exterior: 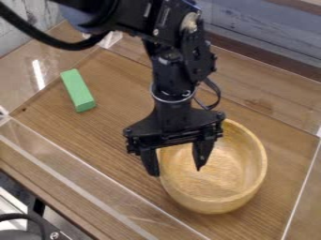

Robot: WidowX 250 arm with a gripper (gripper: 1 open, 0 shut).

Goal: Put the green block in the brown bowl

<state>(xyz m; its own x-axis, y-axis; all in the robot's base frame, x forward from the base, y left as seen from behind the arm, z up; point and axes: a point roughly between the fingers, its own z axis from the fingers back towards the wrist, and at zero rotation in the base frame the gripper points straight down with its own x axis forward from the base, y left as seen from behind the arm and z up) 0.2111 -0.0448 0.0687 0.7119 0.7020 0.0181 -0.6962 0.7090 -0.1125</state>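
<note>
From my feed the biggest thing is the wooden surface (238, 103), brown with visible grain, fenced by low clear plastic walls (88, 202) along its near and left edges. Over it reaches the black robot arm (175, 56), coming in from the upper left and dropping almost straight down toward the middle of the view.

Next in size is the brown bowl (245, 183), a round light wooden bowl with a thick rim, sitting on the surface at the lower right. I see nothing lying in the part of its inside that shows.

The tool (177, 157) hangs at the arm's end, pointing down over the bowl's left rim. Its two dark fingers (201, 156) stand spread wide apart with nothing between them: one drops outside the bowl's left edge, the other over the bowl's inside. I cannot tell whether either tip touches the wood.

Smallest is the green block (78, 90), a bright green bar lying flat on the surface at the far left, well apart from both bowl and tool.
</note>
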